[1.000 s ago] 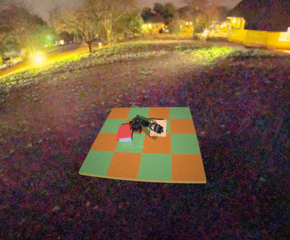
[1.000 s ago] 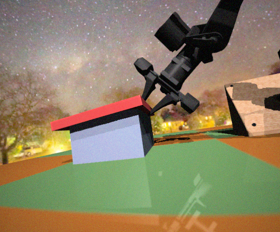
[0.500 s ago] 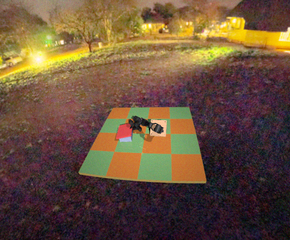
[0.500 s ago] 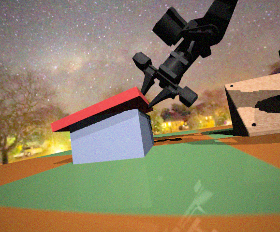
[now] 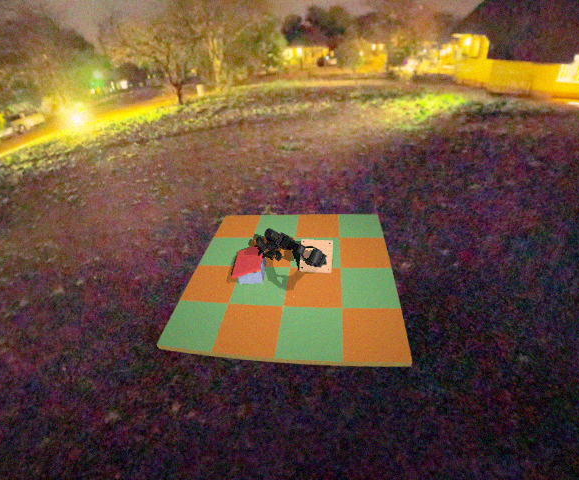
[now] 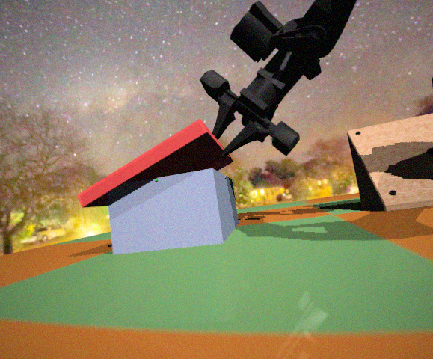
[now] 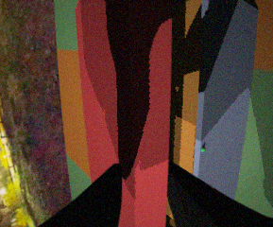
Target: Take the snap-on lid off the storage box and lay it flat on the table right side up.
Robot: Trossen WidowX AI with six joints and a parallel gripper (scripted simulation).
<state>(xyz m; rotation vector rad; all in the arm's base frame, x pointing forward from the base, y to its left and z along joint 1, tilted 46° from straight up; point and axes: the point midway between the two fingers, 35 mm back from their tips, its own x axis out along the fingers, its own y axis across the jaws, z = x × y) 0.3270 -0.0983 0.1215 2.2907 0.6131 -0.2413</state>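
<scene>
Hand: pinching the lid's near edge, likely to peel it up.
Lid: red, tipped, lifted at the hand's side, far side low by the box.
Box: under the lid, on the bench, which holds it up.

Bare trees stand on dark, grassy ground near a yellow-lit wall, with a starry sky above them.
</scene>
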